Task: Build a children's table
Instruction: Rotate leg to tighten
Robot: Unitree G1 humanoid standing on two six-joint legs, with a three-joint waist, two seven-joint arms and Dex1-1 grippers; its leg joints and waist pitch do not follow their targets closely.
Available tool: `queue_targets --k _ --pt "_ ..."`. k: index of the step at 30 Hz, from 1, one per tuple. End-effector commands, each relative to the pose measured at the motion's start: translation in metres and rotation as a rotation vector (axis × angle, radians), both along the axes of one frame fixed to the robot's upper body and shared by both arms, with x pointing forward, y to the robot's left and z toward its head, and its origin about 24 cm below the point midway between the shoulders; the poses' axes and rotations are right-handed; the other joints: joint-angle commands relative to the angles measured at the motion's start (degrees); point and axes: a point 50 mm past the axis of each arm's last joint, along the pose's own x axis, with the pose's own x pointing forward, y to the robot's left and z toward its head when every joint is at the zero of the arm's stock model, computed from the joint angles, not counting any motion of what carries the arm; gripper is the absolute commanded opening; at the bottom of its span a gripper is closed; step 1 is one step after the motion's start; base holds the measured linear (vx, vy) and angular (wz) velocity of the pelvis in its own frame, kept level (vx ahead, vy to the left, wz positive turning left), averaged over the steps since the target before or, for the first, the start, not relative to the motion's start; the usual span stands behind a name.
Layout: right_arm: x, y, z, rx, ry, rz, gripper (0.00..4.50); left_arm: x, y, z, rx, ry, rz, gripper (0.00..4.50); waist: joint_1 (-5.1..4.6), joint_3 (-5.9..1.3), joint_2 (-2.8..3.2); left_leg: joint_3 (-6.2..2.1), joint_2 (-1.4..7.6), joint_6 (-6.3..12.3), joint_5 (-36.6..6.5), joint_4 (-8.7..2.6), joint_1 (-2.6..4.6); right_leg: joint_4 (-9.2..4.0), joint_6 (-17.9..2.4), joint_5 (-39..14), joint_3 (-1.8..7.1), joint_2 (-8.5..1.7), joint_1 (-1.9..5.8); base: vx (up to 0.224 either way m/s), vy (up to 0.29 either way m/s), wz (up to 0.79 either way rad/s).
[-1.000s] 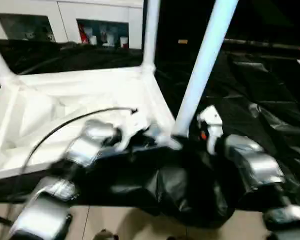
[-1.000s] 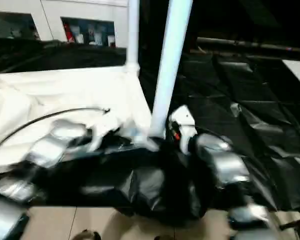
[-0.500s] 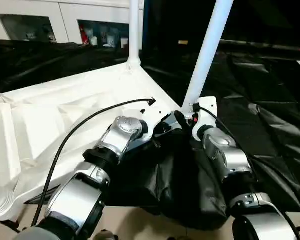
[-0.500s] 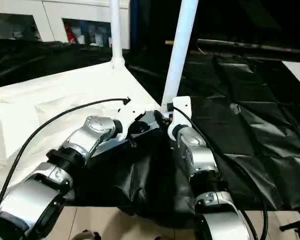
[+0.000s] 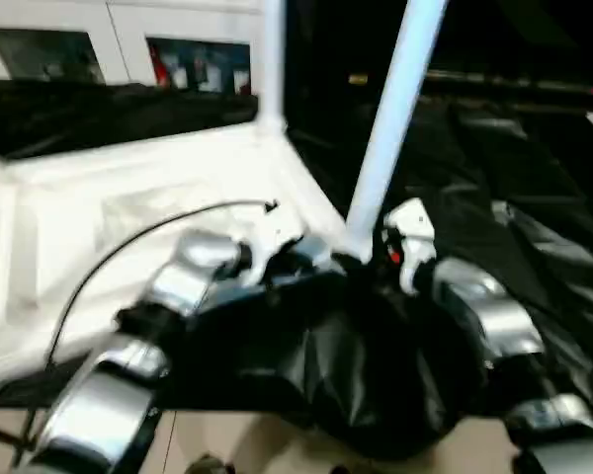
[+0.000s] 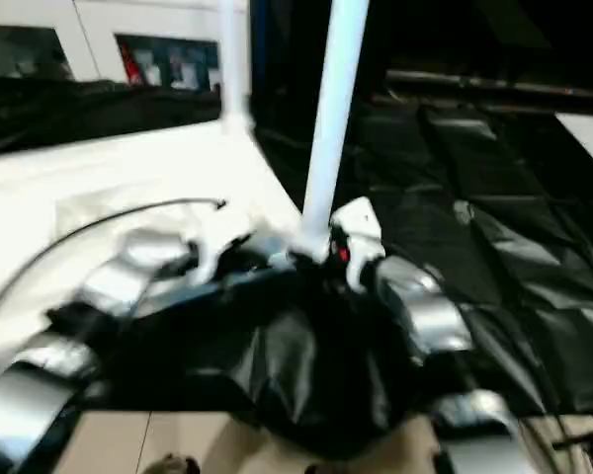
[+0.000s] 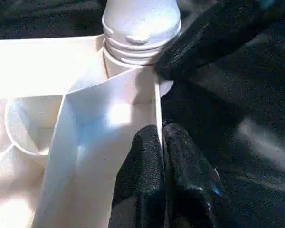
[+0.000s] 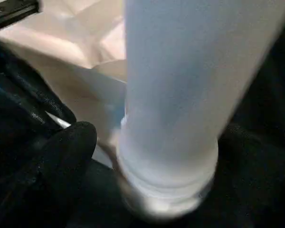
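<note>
Your white tabletop (image 5: 128,197) lies underside up, ribbed, two tubular legs (image 5: 390,118) upright in corner sockets. Left tool (image 7: 161,156) clenched on its rim; right tool (image 8: 61,156) released. No legible writing.

We see crumpled black plastic sheeting (image 5: 534,227) spread across the worktop, bunching into a heap at its near edge. Behind it stands a white cabinet (image 5: 128,35) with glass doors and small coloured items inside. Below lies a beige tiled floor (image 6: 168,439).

Head eyes look down over forearms; both wrist cameras closely share the leg (image 7: 140,28) base.
</note>
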Motion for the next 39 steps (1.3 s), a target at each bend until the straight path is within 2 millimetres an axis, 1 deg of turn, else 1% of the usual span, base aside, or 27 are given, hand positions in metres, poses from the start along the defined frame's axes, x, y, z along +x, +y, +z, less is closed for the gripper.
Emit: queue_targets --k 1,2,3,4,5,6,7,8,9,12,13,14,20,21,23,24,25,26,27,28,30,34,39 --pt "-0.004 -0.005 0.005 -0.014 -0.007 0.048 4.43 -0.011 -0.002 -0.009 -0.019 0.046 -0.068 0.00 0.02 -3.83 -0.06 0.20 0.99 2.80 -12.3 -3.19 0.70 -3.78 -13.8 -6.5 1.45 -2.73 3.04 0.000 0.000 0.00" --pt "-0.004 -0.005 0.005 -0.014 -0.007 0.048 4.43 -0.011 -0.002 -0.009 -0.019 0.046 -0.068 0.00 0.17 -3.91 0.06 0.09 1.11 2.65 -12.4 -3.24 0.81 -3.73 -13.8 -6.5 1.43 -2.84 3.07 0.000 0.000 0.00" --pt "-0.005 -0.007 0.007 -0.007 -0.007 0.070 4.43 -0.013 0.002 -0.009 -0.016 0.048 -0.077 0.00 0.13 -3.79 -0.05 0.21 1.00 2.64 -12.4 -3.22 0.80 -3.78 -13.6 -6.4 1.43 -2.65 2.94 0.000 0.000 0.00" --pt "-0.007 -0.008 0.008 0.001 -0.002 0.088 4.43 -0.015 0.005 -0.008 -0.013 0.049 -0.085 0.00 0.16 -3.85 -0.12 0.17 1.02 2.63 -12.2 -3.22 0.70 -3.68 -13.5 -6.2 1.45 -2.73 3.13 0.000 0.000 0.00" --pt "-0.009 -0.008 0.008 0.004 0.006 0.107 4.43 -0.016 0.009 -0.009 -0.008 0.051 -0.086 0.00 0.08 -3.72 -0.09 0.17 1.03 2.66 -12.3 -3.26 0.67 -3.74 -13.4 -6.6 1.45 -2.76 3.04 0.000 0.000 0.00" --pt "-0.009 -0.008 0.008 0.004 0.006 0.107 4.43 -0.016 0.009 -0.009 -0.008 0.051 -0.086 0.00 0.08 -3.76 -0.07 0.16 0.97 2.66 -12.3 -3.25 0.65 -3.75 -13.3 -6.7 1.44 -2.71 3.12 0.000 0.000 0.00" --pt "-0.012 -0.009 0.006 -0.010 0.020 0.137 4.43 -0.018 0.013 -0.009 -0.001 0.052 -0.084 0.00 0.05 -3.73 -0.30 0.23 0.94 2.75 -12.1 -3.20 0.61 -3.79 -13.1 -6.9 1.47 -2.70 3.06 0.000 0.000 0.00" --pt "-0.014 -0.009 0.005 -0.022 0.025 0.150 4.43 -0.018 0.014 -0.009 0.000 0.053 -0.082 0.00 0.09 -3.77 -0.21 0.22 0.94 2.80 -11.8 -3.17 0.62 -3.73 -13.0 -6.9 1.47 -2.69 3.04 0.000 0.000 0.00" --pt "-0.015 -0.010 0.004 -0.029 0.030 0.155 4.43 -0.019 0.016 -0.009 0.000 0.055 -0.079 0.00 0.03 -3.70 -0.26 0.26 0.93 2.86 -11.7 -3.14 0.62 -3.77 -13.0 -6.8 1.46 -2.67 2.94 0.000 0.000 0.00" --pt "-0.017 -0.011 0.002 -0.036 0.039 0.163 4.43 -0.020 0.019 -0.009 -0.003 0.059 -0.073 0.00 -0.12 -3.65 -0.30 0.21 0.89 2.74 -11.7 -3.18 0.49 -3.74 -12.8 -7.4 1.44 -2.64 2.99 0.000 0.000 0.00" --pt "-0.017 -0.012 0.002 -0.036 0.040 0.163 4.27 -0.020 0.019 -0.008 -0.004 0.059 -0.072 0.00 -0.19 -3.62 -0.28 0.22 0.90 2.73 -11.8 -3.16 0.54 -3.81 -12.7 -7.8 1.47 -2.67 2.93 0.000 0.000 0.00" --pt "-0.018 -0.012 0.002 -0.037 0.043 0.166 4.27 -0.021 0.020 -0.008 -0.005 0.061 -0.071 0.00 -0.18 -3.63 -0.28 0.24 0.90 2.74 -11.7 -3.15 0.58 -3.82 -12.7 -8.0 1.48 -2.65 2.91 0.000 0.000 0.00" --pt "-0.019 -0.014 0.002 -0.025 0.051 0.168 3.70 -0.024 0.022 -0.009 -0.010 0.069 -0.068 0.00 -0.22 -3.65 -0.29 0.32 0.86 3.20 -10.7 -3.02 0.60 -3.63 -13.1 -6.2 1.47 -2.51 2.88 0.000 0.000 0.00" --pt "-0.019 -0.013 0.003 -0.016 0.051 0.177 3.70 -0.025 0.022 -0.009 -0.010 0.071 -0.068 0.00 -0.18 -3.57 -0.40 0.33 0.85 3.41 -10.6 -3.03 0.53 -3.64 -13.0 -6.3 1.49 -2.54 2.93 0.000 0.000 0.00" --pt "-0.020 -0.012 0.004 -0.003 0.049 0.186 3.45 -0.026 0.022 -0.009 -0.011 0.073 -0.068 0.00 -0.18 -3.49 -0.45 0.31 0.90 3.48 -10.7 -3.08 0.49 -3.68 -12.7 -6.8 1.49 -2.56 2.90 0.000 0.000 0.00" --pt "-0.020 -0.012 0.005 -0.001 0.049 0.187 3.37 -0.026 0.022 -0.009 -0.011 0.074 -0.068 0.00 -0.17 -3.54 -0.42 0.31 0.90 3.49 -10.6 -3.07 0.56 -3.68 -12.7 -6.9 1.48 -2.56 2.89 0.000 0.000 0.00" --pt "-0.021 -0.011 0.005 0.006 0.049 0.191 3.30 -0.026 0.022 -0.009 -0.011 0.076 -0.068 0.00 -0.25 -3.39 -0.39 0.32 0.89 3.47 -11.0 -3.12 0.53 -3.80 -12.7 -7.6 1.49 -2.53 2.77 0.000 0.000 0.00" --pt "-0.021 -0.011 0.006 0.010 0.049 0.193 3.30 -0.027 0.022 -0.009 -0.011 0.077 -0.068 0.00 -0.24 -3.40 -0.40 0.35 0.87 3.40 -11.3 -3.10 0.58 -3.86 -12.6 -8.1 1.51 -2.55 2.75 0.000 0.000 0.00" --pt "-0.021 -0.011 0.006 0.013 0.049 0.194 3.10 -0.027 0.022 -0.009 -0.011 0.079 -0.068 0.00 -0.25 -3.35 -0.37 0.33 0.90 3.21 -11.7 -3.16 0.60 -3.92 -12.5 -9.0 1.53 -2.56 2.71 0.000 0.000 0.00" --pt "-0.021 -0.010 0.006 0.016 0.048 0.195 3.01 -0.028 0.023 -0.009 -0.011 0.082 -0.069 0.00 -0.26 -3.31 -0.33 0.32 0.92 3.01 -12.0 -3.20 0.59 -3.96 -12.3 -9.5 1.52 -2.55 2.65 0.000 0.000 0.00" --pt "-0.021 -0.010 0.007 0.020 0.046 0.196 2.90 -0.029 0.023 -0.010 -0.010 0.084 -0.069 0.00 -0.28 -3.30 -0.33 0.29 0.92 2.86 -12.0 -3.23 0.60 -3.92 -12.2 -9.4 1.52 -2.54 2.65 0.000 0.000 0.00" --pt "-0.021 -0.009 0.006 0.016 0.040 0.196 2.78 -0.031 0.023 -0.011 -0.004 0.091 -0.072 0.00 -0.39 -3.32 -0.36 0.32 0.82 3.22 -10.8 -3.14 0.47 -3.73 -12.4 -7.2 1.51 -2.42 2.74 0.000 0.000 0.00" --pt "-0.022 -0.008 0.006 0.025 0.043 0.193 2.74 -0.033 0.022 -0.011 -0.002 0.095 -0.076 0.00 -0.44 -3.13 -0.33 0.37 0.85 3.17 -11.5 -3.20 0.58 -3.90 -12.3 -8.4 1.54 -2.44 2.61 0.000 0.000 0.00"
